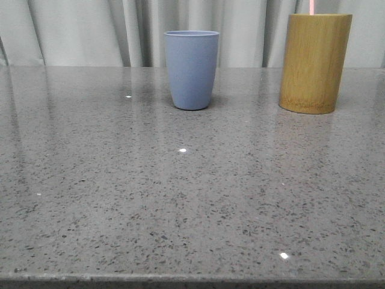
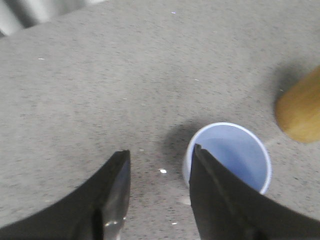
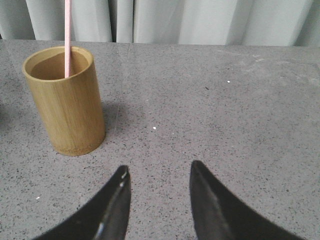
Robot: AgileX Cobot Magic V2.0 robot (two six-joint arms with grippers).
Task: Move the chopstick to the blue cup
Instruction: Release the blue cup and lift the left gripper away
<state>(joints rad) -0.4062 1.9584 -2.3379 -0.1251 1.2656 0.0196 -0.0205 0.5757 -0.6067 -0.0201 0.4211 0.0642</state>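
The blue cup point(image 1: 191, 69) stands upright at the back middle of the table. In the left wrist view it point(image 2: 235, 155) shows from above, hollow and empty. A pale-pink chopstick point(image 1: 313, 6) rises from the bamboo cylinder point(image 1: 314, 63) at the back right; it also shows in the right wrist view point(image 3: 67, 37) inside that cylinder point(image 3: 66, 100). My left gripper point(image 2: 161, 154) is open and empty above the table, one finger overlapping the cup's rim in the view. My right gripper point(image 3: 157, 170) is open and empty, short of the cylinder and to one side. Neither gripper shows in the front view.
The grey speckled stone table point(image 1: 180, 198) stretches to a front edge at the bottom of the front view. Pale curtains point(image 1: 90, 30) hang behind the table. The bamboo cylinder's side point(image 2: 300, 112) shows beyond the blue cup in the left wrist view.
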